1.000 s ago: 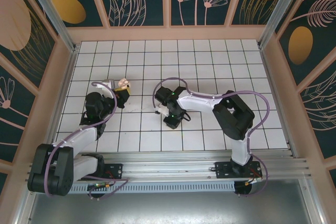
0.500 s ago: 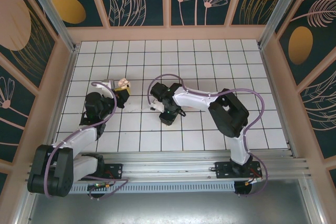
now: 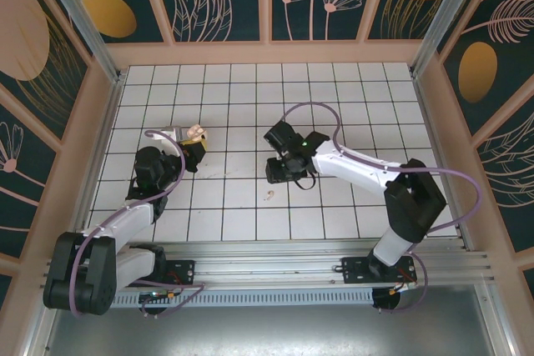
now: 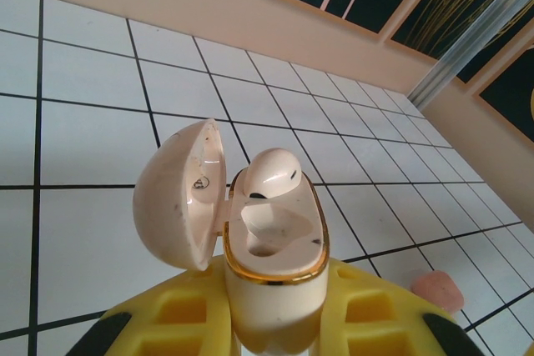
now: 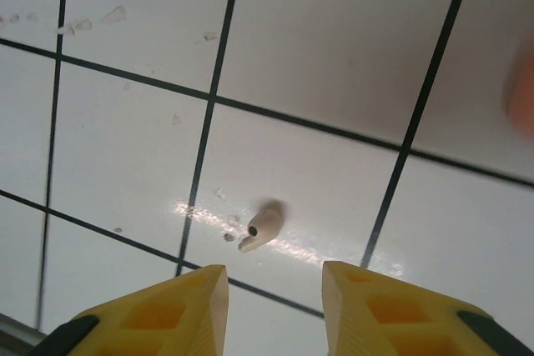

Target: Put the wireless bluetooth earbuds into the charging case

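Observation:
My left gripper (image 4: 275, 327) is shut on the cream charging case (image 4: 275, 277), which stands upright with its lid (image 4: 177, 193) swung open to the left. One cream earbud (image 4: 271, 174) sits in the case's far slot, and the near slot is hollow. From above, the case (image 3: 194, 133) is at the table's left middle. Another cream earbud (image 5: 263, 227) lies loose on a white tile, just ahead of my right gripper (image 5: 275, 289). That gripper is open, holds nothing and hovers above the tile. The top view shows this earbud (image 3: 271, 195) on the tile below the right gripper (image 3: 279, 172).
A small coral-pink rounded piece (image 4: 438, 289) lies on the table to the right of the case. The right wrist view has a pink blur (image 5: 521, 89) at its right edge. Wooden walls (image 3: 267, 53) ring the grid table.
My right gripper has opened and the arm has risen. A loose earbud now shows on the tile below it. The left arm and the case have not moved.

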Available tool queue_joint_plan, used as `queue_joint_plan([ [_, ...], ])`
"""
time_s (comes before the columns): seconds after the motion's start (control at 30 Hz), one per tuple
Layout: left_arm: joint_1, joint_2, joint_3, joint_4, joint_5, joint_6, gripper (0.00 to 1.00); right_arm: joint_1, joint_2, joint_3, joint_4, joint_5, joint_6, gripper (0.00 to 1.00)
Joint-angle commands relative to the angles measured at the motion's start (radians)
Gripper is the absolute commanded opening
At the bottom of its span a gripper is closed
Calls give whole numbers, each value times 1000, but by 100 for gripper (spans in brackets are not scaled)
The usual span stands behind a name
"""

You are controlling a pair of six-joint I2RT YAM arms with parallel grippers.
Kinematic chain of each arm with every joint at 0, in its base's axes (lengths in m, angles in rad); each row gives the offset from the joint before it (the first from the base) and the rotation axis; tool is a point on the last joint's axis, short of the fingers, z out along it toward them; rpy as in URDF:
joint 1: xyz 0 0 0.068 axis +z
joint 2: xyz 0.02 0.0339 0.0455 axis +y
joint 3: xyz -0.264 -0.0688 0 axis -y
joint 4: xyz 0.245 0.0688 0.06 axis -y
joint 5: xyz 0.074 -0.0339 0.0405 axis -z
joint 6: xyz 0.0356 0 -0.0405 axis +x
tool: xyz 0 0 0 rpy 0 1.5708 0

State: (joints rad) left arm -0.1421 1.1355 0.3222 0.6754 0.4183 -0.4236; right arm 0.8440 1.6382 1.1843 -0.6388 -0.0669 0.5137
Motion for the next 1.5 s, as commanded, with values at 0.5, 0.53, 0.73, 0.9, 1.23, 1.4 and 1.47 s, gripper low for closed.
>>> queue_joint_plan([
  [0.5,7,-29,25,-11,5,27,8,15,155,-45,131,-79,208,37],
  [0.53,7,-30,25,-11,3,28,8,16,162,-45,134,-82,207,37],
  [0.73,7,-34,26,-13,-2,29,8,17,199,-35,141,-92,191,37],
  [0.9,7,-33,26,-13,0,28,8,20,206,-24,184,-113,173,35],
  [1.23,7,-39,28,-14,0,28,8,35,146,10,140,-37,172,37],
  [1.4,7,-28,32,-9,6,28,8,38,112,-44,100,-31,223,37],
  [1.47,7,-25,35,-8,7,30,8,45,105,-70,108,-44,240,37],
])
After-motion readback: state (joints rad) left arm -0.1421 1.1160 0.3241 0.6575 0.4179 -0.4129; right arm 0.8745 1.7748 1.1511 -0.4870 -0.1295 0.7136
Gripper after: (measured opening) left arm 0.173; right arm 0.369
